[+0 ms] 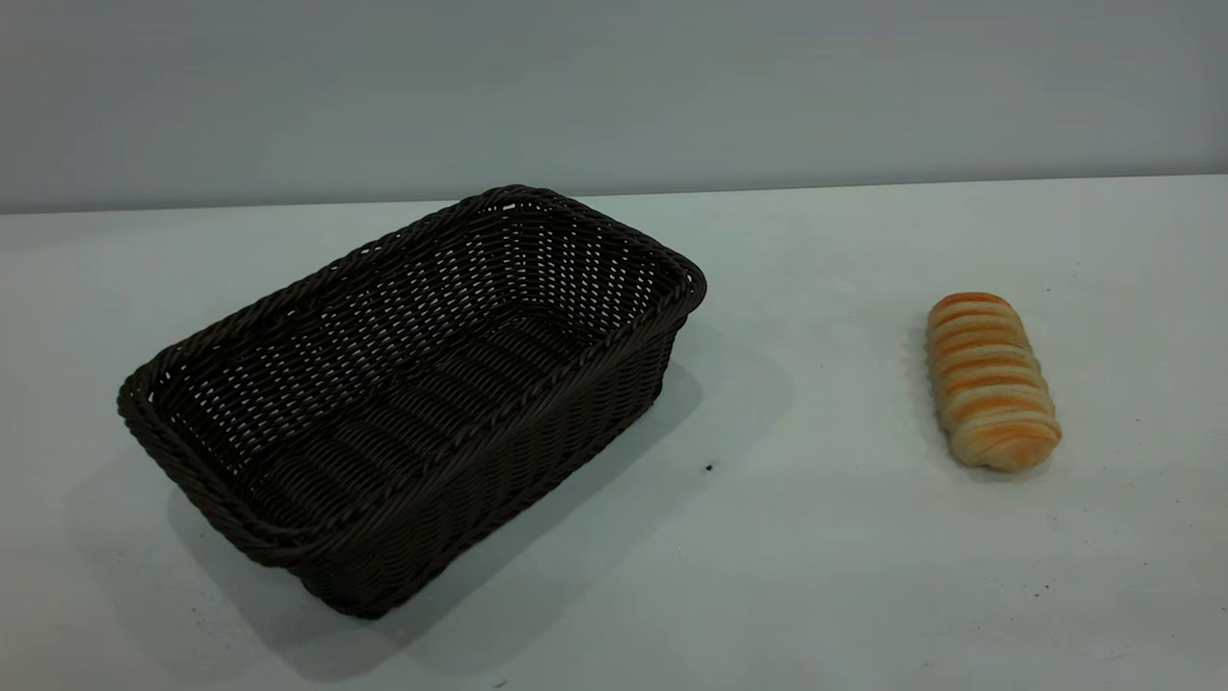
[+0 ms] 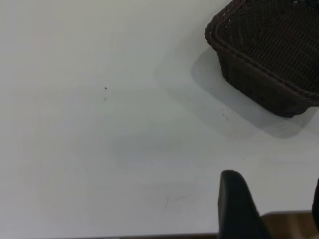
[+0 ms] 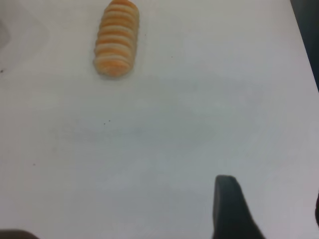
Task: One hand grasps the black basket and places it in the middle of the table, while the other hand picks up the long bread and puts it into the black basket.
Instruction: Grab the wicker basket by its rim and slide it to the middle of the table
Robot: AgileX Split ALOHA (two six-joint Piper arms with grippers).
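The black basket [image 1: 499, 470] stands empty on the table [image 1: 815, 557], left of the middle, set at an angle. The long bread [image 1: 990, 382] lies on the table at the right, well apart from the basket. Neither arm shows in the exterior view. In the left wrist view my left gripper [image 2: 274, 204] is open and empty over bare table near its edge, far from the basket [image 2: 259, 74]. In the right wrist view my right gripper [image 3: 271, 209] is open and empty over bare table, far from the bread [image 3: 116, 40].
A plain grey wall runs behind the table. A few tiny dark specks [image 1: 709, 467] dot the tabletop. The table's edge shows as a brown strip [image 2: 289, 224] in the left wrist view and as a dark band [image 3: 306, 30] in the right wrist view.
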